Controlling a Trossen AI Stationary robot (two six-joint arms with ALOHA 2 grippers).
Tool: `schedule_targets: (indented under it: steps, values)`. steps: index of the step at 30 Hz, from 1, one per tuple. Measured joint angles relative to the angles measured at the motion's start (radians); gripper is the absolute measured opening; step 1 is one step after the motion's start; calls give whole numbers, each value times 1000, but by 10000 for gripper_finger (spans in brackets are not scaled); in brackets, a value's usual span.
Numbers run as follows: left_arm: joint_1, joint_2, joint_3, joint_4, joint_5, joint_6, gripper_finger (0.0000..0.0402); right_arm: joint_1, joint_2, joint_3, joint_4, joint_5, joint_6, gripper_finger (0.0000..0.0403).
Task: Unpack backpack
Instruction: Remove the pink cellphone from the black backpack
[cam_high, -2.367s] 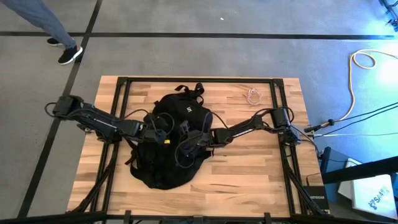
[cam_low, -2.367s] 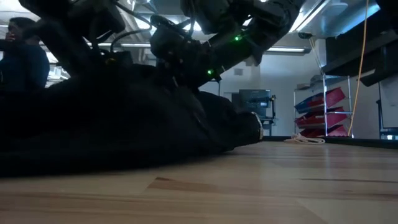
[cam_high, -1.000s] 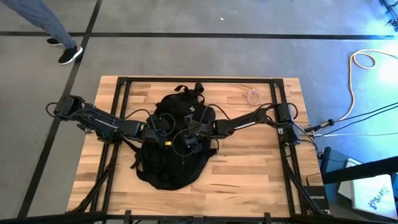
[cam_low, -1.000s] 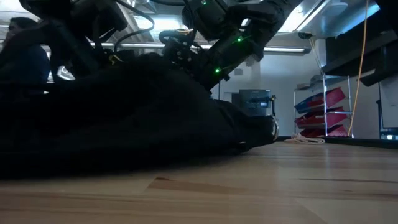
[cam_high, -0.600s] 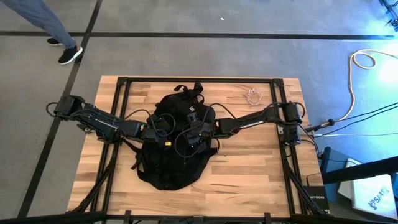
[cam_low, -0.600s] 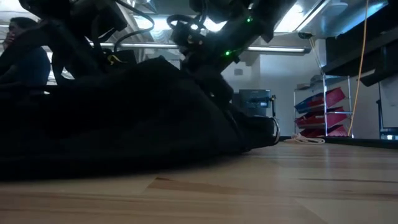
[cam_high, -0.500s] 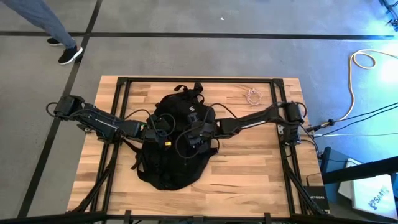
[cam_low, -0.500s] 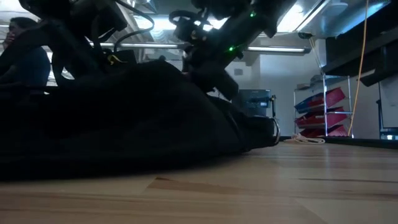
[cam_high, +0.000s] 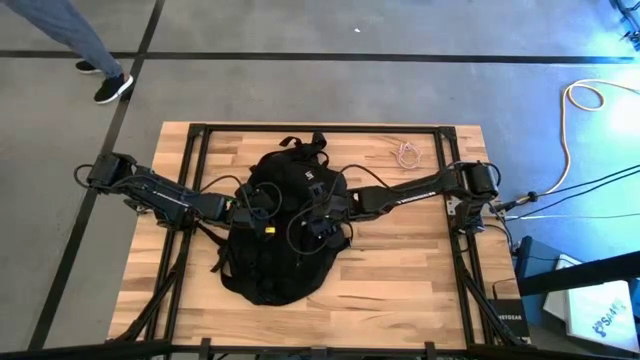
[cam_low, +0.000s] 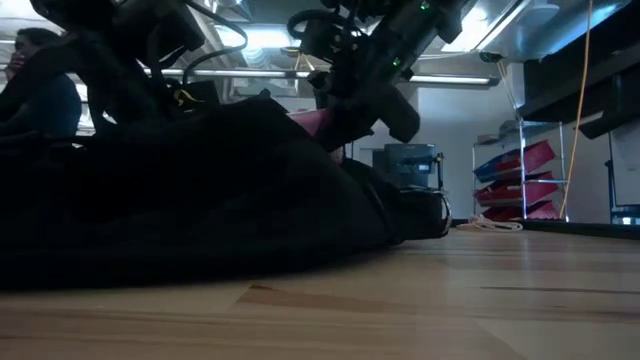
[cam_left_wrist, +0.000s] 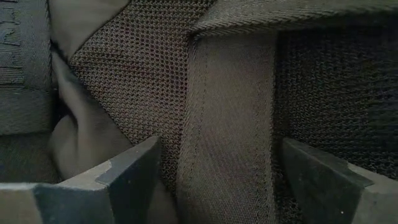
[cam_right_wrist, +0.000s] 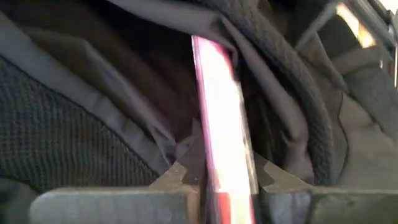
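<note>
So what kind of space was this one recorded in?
Most likely a lab or workshop rather than a home: a bare grey floor marked with dark tape lines, a wooden table on a black frame, loose cables beside it, and storage racks with red bins under ceiling strip lights.

— What did the pack look like?
— A large black soft fabric backpack, slumped flat on the light wooden table, with mesh panels and a woven webbing strap.
— And where on the table?
— Near its middle, the top loop handle toward the far edge, the body sagging toward the near edge, a small white logo facing up.
</note>
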Motion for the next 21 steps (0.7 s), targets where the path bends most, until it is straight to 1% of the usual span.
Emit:
schedule_targets:
  steps: [7, 10, 16, 19, 21]
  values:
    - [-1, 9, 0, 3, 0, -3, 310, -3, -81, 1, -154, 6, 60, 25]
    - [-7, 23, 1, 10, -8, -10, 310, -2, -133, 3, -233, 35, 101, 29]
    - [-36, 45, 0, 107, 2, -10, 310, -2, -208, 3, -428, 34, 258, 31]
    - [-53, 45, -1, 157, 20, 15, 310, -1, -217, 3, -542, 30, 326, 31]
    - [-58, 45, -1, 161, 20, 16, 310, -1, -218, 3, -595, 31, 370, 32]
